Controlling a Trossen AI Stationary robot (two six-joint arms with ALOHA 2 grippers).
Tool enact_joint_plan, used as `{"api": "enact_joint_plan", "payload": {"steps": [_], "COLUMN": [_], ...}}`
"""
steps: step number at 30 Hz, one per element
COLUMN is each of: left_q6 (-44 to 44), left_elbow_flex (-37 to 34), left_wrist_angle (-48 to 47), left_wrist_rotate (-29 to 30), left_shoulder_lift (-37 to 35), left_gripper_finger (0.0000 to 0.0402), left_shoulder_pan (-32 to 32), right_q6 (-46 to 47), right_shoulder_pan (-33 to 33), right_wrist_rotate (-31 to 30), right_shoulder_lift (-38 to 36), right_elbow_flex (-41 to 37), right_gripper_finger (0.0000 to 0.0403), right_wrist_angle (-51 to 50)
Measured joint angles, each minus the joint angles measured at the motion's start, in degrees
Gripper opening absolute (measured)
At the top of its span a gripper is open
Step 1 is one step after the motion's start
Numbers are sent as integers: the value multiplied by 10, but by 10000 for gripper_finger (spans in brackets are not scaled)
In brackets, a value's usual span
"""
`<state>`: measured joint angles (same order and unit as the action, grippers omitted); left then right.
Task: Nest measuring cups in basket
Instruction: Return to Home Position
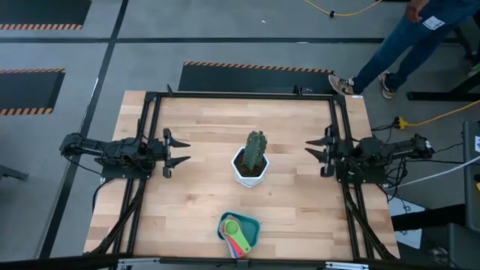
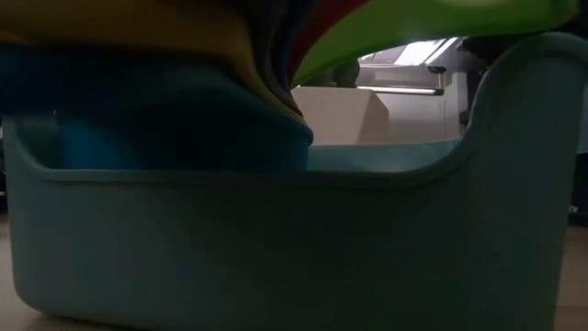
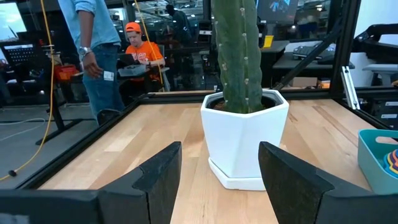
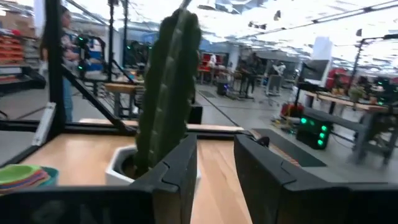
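I have the left gripper [image 1: 184, 151] hanging over the left side of the table [image 1: 187, 112], fingers spread wide, nothing between them, aimed at the pot [image 1: 247, 172]. The right gripper [image 1: 309, 149] hangs over the right side facing the same pot from the opposite way, its fingers also apart and empty. The white pot stands mid-table between the two, clear of both, with the cactus [image 1: 257, 146] upright in it. The cups [image 1: 236, 234] sit nested inside the basket [image 1: 253, 223], which is at the table edge nearest the low camera, well apart from either gripper. Green cup on top, handles fanned; I can make out red, yellow and blue beneath. In the low view the basket wall fills the frame, with the stack rising above its rim. A person [image 1: 390, 52] stands on the floor beyond the far right corner.
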<state>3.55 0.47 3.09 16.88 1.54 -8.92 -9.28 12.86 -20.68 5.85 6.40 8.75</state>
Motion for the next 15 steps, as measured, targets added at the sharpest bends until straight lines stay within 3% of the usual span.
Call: {"api": "enact_joint_plan", "payload": {"steps": [15], "left_q6": [0], "left_elbow_flex": [0], "left_wrist_angle": [0], "left_wrist_rotate": [0], "left_shoulder_lift": [0], "left_gripper_finger": [207], "left_shoulder_pan": [0], "right_q6": [76], "right_shoulder_pan": [-86], "right_wrist_rotate": [83], "right_shoulder_lift": [0], "right_elbow_flex": [-12], "right_gripper_finger": [113], "right_wrist_angle": [-113]}}
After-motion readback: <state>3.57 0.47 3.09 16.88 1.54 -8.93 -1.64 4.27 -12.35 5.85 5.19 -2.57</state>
